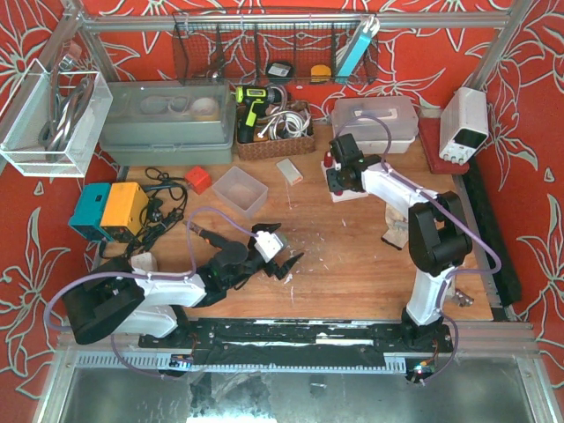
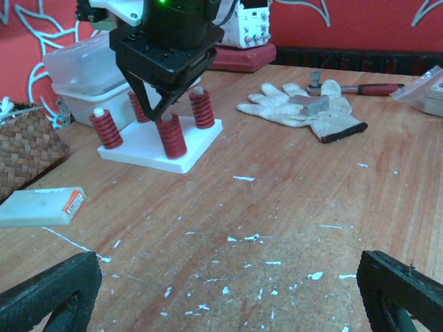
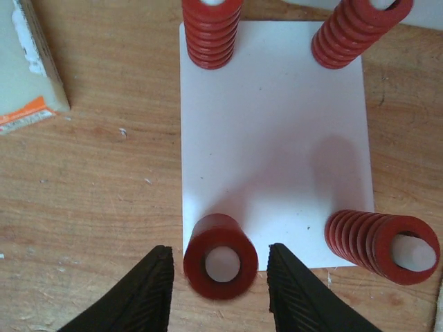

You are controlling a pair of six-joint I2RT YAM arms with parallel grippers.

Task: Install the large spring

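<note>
Right tool (image 3: 220, 250): fingers apart, one on each side of the large spring (image 3: 220, 264), with a thin gap on both sides. I read it as straddling the spring, not clamping it.

Position: the spring stands upright on the near-left corner of the white base plate (image 3: 277, 138) as the right wrist camera frames it. It lies directly below the tool, between the fingers. Its long axis is vertical, in line with the tool's approach, so I look straight down the bore. Something pale shows inside the bore, which I take to be the peg.

Appearance: red, close-wound coils with a thick wall, the same colour as its neighbour (image 3: 381, 245) on the next corner. From the right wrist camera a white peg tip shows inside the coils, so I judge the spring to be on its peg. I cannot tell whether it is fully down.

Left tool (image 1: 286, 263): fingers wide apart, holding nothing, over the worktop (image 2: 291, 207) and well apart from the plate. The right arm is clearly the nearer one.

Next move turns on a straight vertical line: press down or lift clear without tilting the spring.
</note>
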